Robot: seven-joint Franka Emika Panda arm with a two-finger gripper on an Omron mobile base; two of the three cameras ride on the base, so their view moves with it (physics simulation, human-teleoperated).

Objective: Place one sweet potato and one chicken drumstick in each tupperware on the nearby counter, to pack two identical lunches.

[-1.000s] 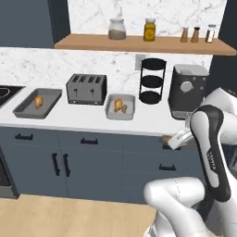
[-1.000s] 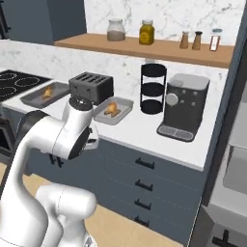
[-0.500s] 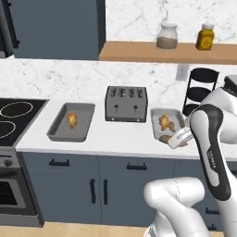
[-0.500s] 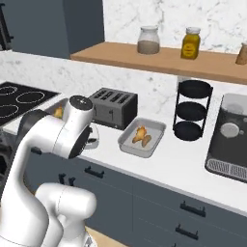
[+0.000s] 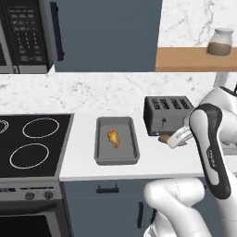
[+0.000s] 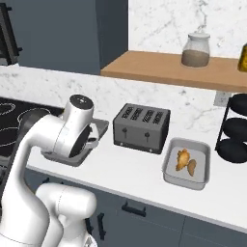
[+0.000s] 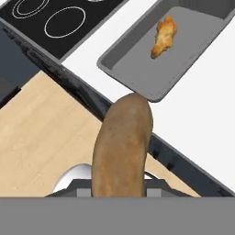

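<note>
Beside the toaster point(image 5: 167, 115), view shifted stoveward — fingers point(image 5: 172, 139) still clenched on the sweet potato point(image 7: 122, 146).

A smooth tan-brown sweet potato point(image 7: 122, 147). A golden-orange chicken drumstick point(image 5: 113, 138) lies in a grey tupperware point(image 5: 102, 155) on the white table point(image 5: 83, 166). The toaster point(image 5: 167, 114) is dark grey, the stove top point(image 5: 32, 144) black with white rings, the wall shelf point(image 5: 194, 59) warm wood, and the backsplash point(image 5: 92, 95) white marble with grey veins.
</note>
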